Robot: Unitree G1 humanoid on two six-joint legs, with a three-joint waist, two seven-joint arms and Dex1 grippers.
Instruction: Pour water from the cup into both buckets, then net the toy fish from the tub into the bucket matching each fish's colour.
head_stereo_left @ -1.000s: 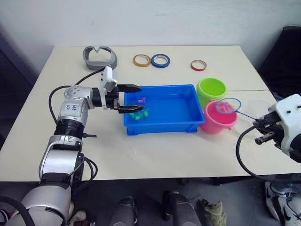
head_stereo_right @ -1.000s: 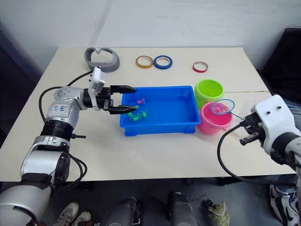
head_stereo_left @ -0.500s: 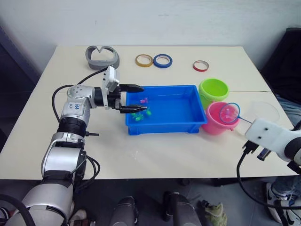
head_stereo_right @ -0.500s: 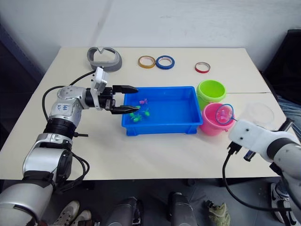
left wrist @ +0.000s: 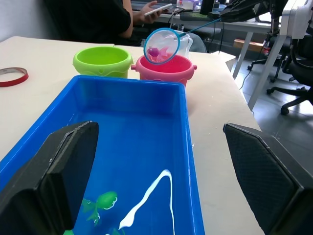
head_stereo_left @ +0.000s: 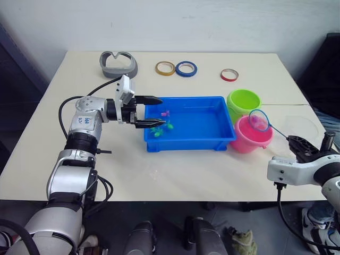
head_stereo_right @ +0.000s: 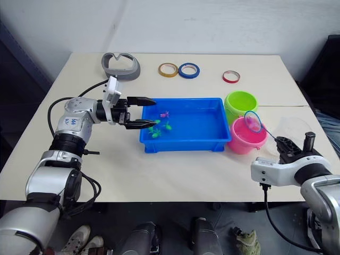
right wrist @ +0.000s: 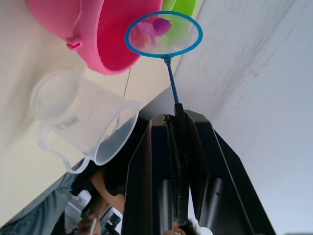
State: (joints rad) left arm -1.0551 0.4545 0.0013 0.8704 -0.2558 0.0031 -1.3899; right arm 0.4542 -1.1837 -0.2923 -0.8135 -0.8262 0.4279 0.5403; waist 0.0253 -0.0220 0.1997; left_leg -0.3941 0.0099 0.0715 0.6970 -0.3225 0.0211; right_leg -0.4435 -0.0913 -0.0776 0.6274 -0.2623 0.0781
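Here we are seeing the right gripper point(right wrist: 178, 147) clenching the net point(right wrist: 164, 34) handle, hoop out beyond its fingertips over the pink bucket point(head_stereo_left: 250, 134), a pink fish point(right wrist: 160, 24) lying inside. The left gripper point(head_stereo_left: 152, 111) is holding its fingers spread over the tub point(head_stereo_left: 212, 142) edge, green fish point(left wrist: 100, 203) below them.

We see silver-grey ribbed arms with black joints, white wrist housings, looping black cables, matte black jaws.
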